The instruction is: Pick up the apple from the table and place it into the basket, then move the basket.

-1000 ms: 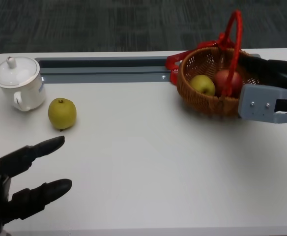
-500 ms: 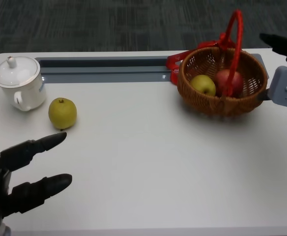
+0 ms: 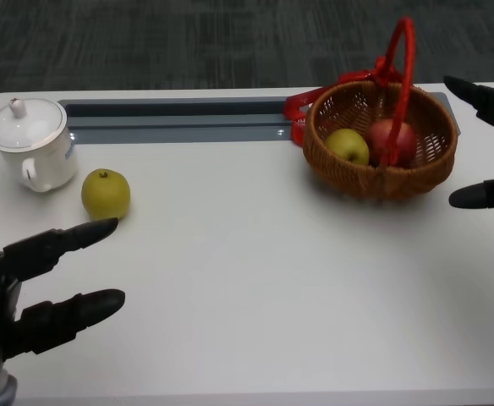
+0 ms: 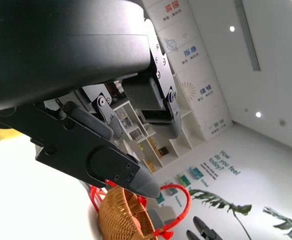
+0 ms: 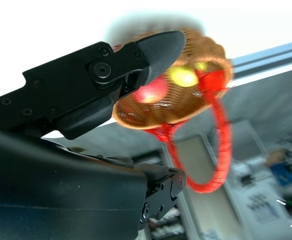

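The red apple (image 3: 388, 138) sits inside the wicker basket (image 3: 379, 144), next to a yellow-green fruit (image 3: 348, 145) in the same basket. The basket's red handle (image 3: 403, 74) stands upright over them, and the basket rests on the white table (image 3: 255, 271) toward its far right side. Just to the right of the basket is the right hand (image 3: 487, 144); its fingers (image 3: 477, 196) are spread apart with nothing between them, one fingertip near the basket's rim and another beside its lower wall, neither touching it as far as I can see. The right wrist view is blurred but shows the basket and its handle just past the fingertips.

Over at the near left edge, the left hand (image 3: 35, 292) lies with its fingers (image 3: 57, 244) stretched out and apart, empty. Just beyond the upper fingertip, clear of it, a second yellow-green fruit (image 3: 106, 194) rests on the table. Farther back from that fruit stands a white lidded cup (image 3: 30, 144). A grey rail (image 3: 179, 120) runs along the far side of the table, from near the cup to the basket.
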Controlling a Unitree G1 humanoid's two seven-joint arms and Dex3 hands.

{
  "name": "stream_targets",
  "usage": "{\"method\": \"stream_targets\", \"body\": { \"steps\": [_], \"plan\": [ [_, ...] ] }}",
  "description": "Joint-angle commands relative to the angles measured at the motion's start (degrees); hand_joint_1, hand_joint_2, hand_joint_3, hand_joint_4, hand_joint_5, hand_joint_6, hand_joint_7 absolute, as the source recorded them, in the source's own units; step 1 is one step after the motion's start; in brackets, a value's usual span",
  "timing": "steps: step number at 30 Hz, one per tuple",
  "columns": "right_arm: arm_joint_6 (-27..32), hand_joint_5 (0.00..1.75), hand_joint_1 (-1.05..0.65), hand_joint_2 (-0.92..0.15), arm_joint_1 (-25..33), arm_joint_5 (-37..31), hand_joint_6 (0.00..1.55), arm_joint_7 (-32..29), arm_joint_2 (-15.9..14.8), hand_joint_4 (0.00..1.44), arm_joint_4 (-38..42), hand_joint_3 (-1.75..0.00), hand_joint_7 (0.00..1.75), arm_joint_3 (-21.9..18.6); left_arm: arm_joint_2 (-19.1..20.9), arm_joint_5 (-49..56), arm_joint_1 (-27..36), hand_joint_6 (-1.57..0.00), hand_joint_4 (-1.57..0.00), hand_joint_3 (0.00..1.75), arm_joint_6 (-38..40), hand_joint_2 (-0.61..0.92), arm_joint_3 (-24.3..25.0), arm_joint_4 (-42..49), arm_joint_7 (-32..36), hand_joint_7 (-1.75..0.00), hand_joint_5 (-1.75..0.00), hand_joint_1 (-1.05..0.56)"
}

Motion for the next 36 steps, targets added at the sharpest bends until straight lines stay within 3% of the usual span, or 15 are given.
{"method": "stream_targets", "body": {
  "steps": [1, 6, 13, 20, 30, 36],
  "plan": [
    [-5.7, 0.02, -0.71, -0.84, 4.4, 1.0, 0.25, -5.4, 0.4, 0.29, -3.7, 0.0, 0.02, -1.5, 1.5, -1.0, -0.5, -0.91, -0.99, 0.0, 0.3, 0.77, 0.3, 0.4, -0.8, 0.0, -0.01, -0.61],
    [-14.4, 0.03, -0.59, -0.83, 10.0, 3.7, 0.3, -6.1, 4.0, 0.37, -7.8, 0.0, 0.02, -2.6, 1.9, -1.4, -0.9, -0.9, -0.98, 0.0, 0.7, 0.77, 0.2, 0.6, -1.5, 0.0, -0.01, -0.61],
    [-20.8, 0.03, -0.48, -0.86, 15.9, 9.5, 0.41, 0.2, 10.2, 0.46, -12.3, -0.01, 0.03, -1.4, 2.3, -2.5, -1.6, -0.9, -0.99, 0.0, 1.1, 0.77, -0.2, 0.6, -3.0, 0.0, -0.01, -0.62],
    [-19.8, 0.02, -0.48, -0.86, 17.9, 11.9, 0.5, 4.7, 16.3, 0.54, -13.9, 0.0, 0.02, -1.3, 2.4, -3.3, -2.0, -0.9, -0.99, 0.0, 1.0, 0.77, -0.7, 0.7, -4.6, 0.0, -0.01, -0.63],
    [-15.4, 0.03, -0.46, -0.84, 20.2, 24.0, 0.62, 17.6, 23.5, 0.68, -14.9, 0.0, 0.03, -1.2, 2.8, -4.1, -1.2, -0.9, -0.99, 0.0, 1.0, 0.75, -1.2, -0.5, -6.3, 0.0, -0.01, -0.62],
    [-13.7, 0.01, -0.43, -0.82, 21.0, 29.2, 0.65, 25.1, 25.6, 0.69, -15.6, 0.0, 0.01, -2.0, 3.2, -5.2, -1.0, -0.9, -0.98, 0.0, 1.3, 0.72, -2.1, -1.1, -7.9, 0.0, 0.0, -0.56]
  ]
}}
